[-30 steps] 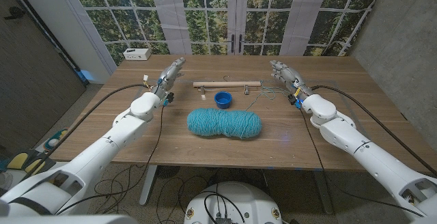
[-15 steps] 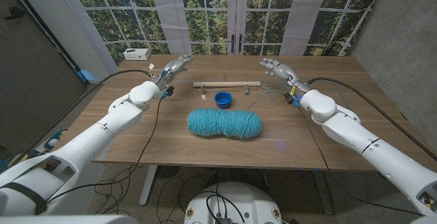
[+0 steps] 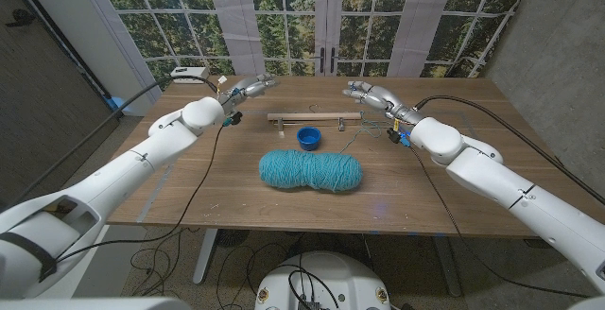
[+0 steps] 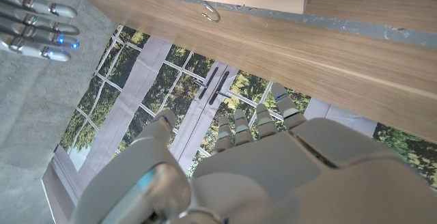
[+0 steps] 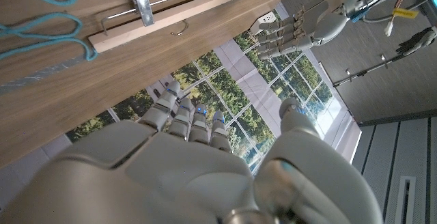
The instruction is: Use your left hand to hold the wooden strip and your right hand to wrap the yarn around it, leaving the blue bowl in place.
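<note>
Bench (image 3: 236, 192) was matt brown wood grain. Wooden strip (image 3: 313, 116) looked pale, smooth, bare, with shiny metal clips (image 5: 139, 3). Yarn (image 3: 310, 170) at frame centre was fuzzy teal fibre. Blue bowl (image 3: 308, 138) looked like glossy plastic. Both arms had smooth white plastic shells.

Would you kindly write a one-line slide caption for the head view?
Both open hands, left and right, hover beyond the wooden strip; blue bowl and yarn lie nearer.
</note>
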